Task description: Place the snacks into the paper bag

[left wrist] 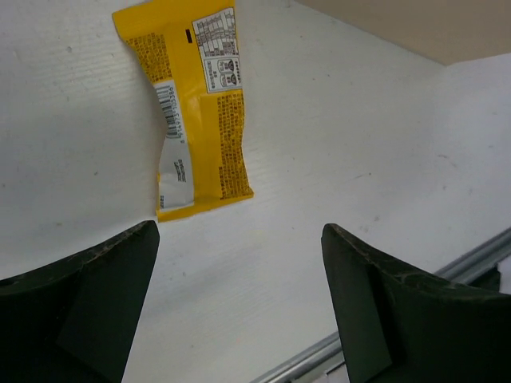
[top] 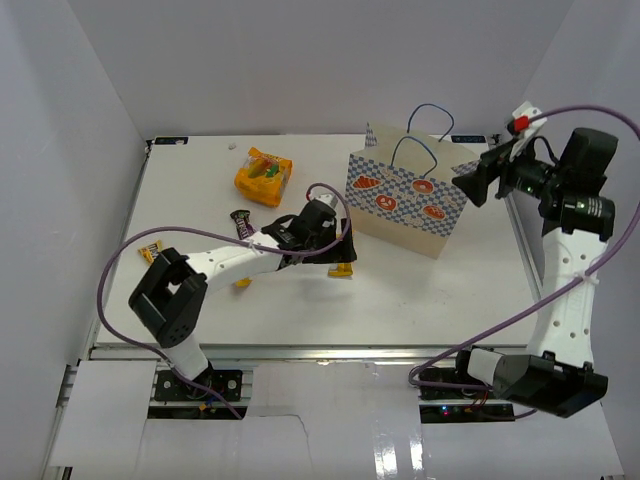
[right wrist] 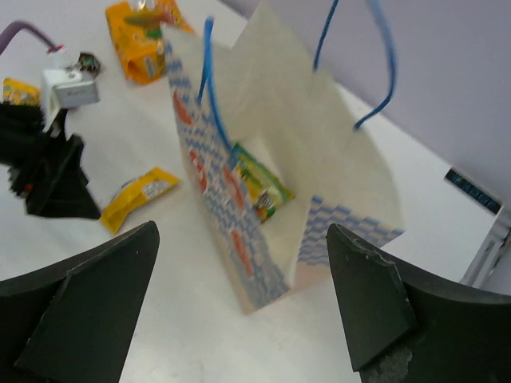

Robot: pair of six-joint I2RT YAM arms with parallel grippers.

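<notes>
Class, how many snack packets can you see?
6: green bag in the paper bag; orange bag far back; purple packet beside the left arm; small yellow packet by its elbow; another yellow packet under its forearm; yellow bar at the left tool. Others may be hidden.

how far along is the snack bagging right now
Done: one green crinkly bag lies inside the paper bag. In hand: nothing yet; the left gripper is open over the yellow bar wrapper. Left: that bar, the orange crinkly bag, purple candy packet, small yellow candy packet and another yellow packet, all on the table.
</notes>
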